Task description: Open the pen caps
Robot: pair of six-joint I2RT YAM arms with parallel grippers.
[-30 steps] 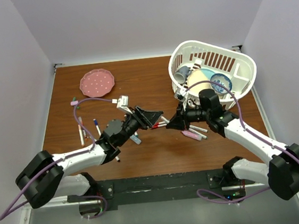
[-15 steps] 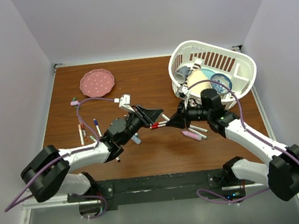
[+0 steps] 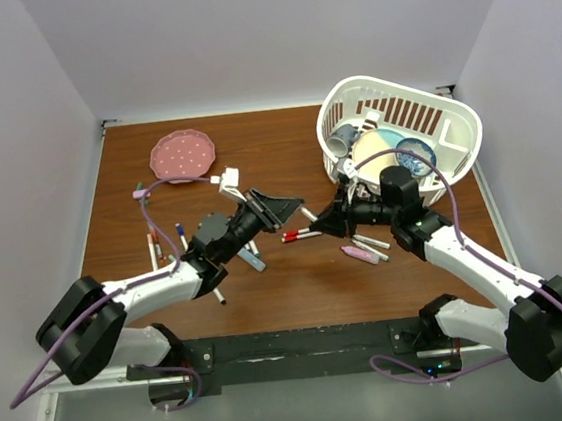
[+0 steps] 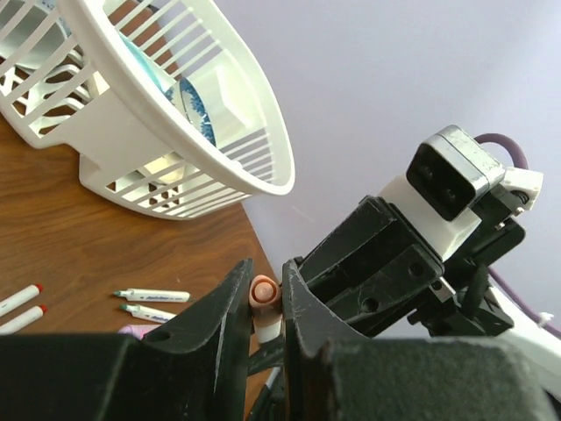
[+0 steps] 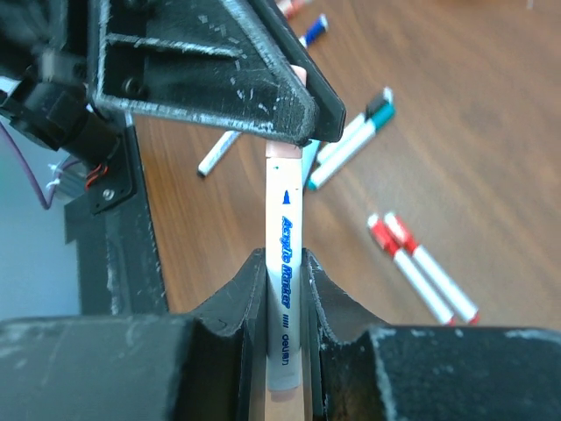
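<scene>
A slim white marker (image 5: pixel 285 254) is held in the air between both grippers. My right gripper (image 5: pixel 285 289) is shut on its barrel. My left gripper (image 4: pixel 263 303) is shut on its peach-pink pen cap (image 4: pixel 264 293), which still lines up with the barrel end (image 5: pixel 284 154). In the top view the left gripper (image 3: pixel 291 209) and right gripper (image 3: pixel 326 224) meet above mid-table. Other capped markers lie on the table: two red ones (image 5: pixel 412 254), two teal ones (image 5: pixel 359 136) and a blue one (image 5: pixel 311 26).
A white basket (image 3: pixel 452 117) holding dishes stands at the back right and shows in the left wrist view (image 4: pixel 131 167). A pink plate (image 3: pixel 183 154) lies at the back left. Loose markers (image 3: pixel 154 249) lie at the left, and a pink highlighter (image 3: pixel 359 254) near the right arm.
My left gripper has shut on the pen cap, and the two grippers still stand close together. A red-capped marker on the table now shows between them.
</scene>
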